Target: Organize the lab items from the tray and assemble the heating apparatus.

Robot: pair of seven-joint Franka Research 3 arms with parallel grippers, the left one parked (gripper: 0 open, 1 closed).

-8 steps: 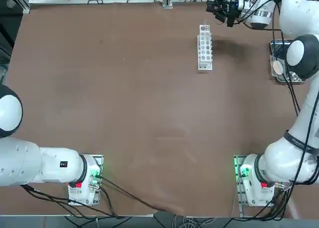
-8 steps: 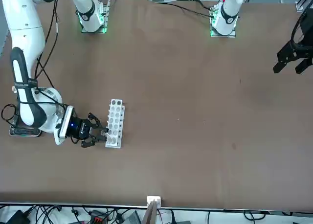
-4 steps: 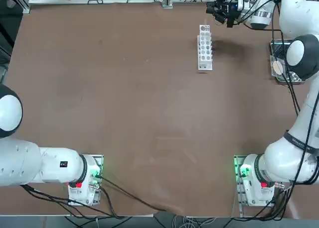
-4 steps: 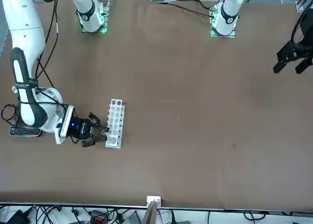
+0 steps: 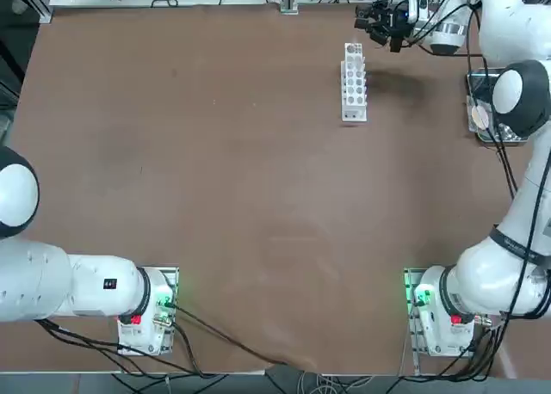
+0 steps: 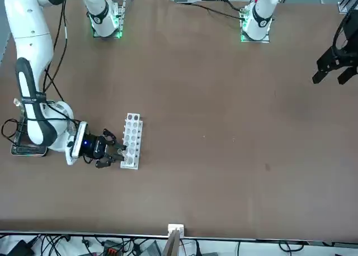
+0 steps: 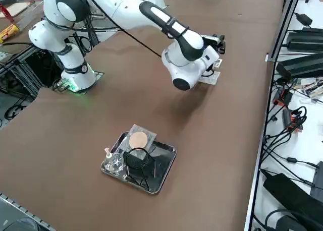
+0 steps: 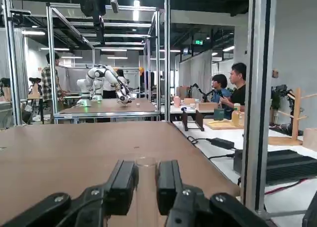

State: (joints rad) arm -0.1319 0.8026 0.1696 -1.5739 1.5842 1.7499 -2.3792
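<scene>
The right gripper [image 8: 145, 180] sits level by the rack [image 5: 354, 82], fingers narrowly parted around a clear tube [image 8: 144, 168] — whether they pinch it I cannot tell. Likely light, slick, brittle glass; best held gently mid-length. The burner [image 7: 113, 162], stand [image 7: 139, 161] and mesh [image 7: 139, 139] wait in the tray [image 7: 165, 165].

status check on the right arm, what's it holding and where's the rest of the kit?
Right claw level at the white rack's far end, shut on a clear tube. Burner, wire stand, mesh in the tray. Nothing blocking.
</scene>
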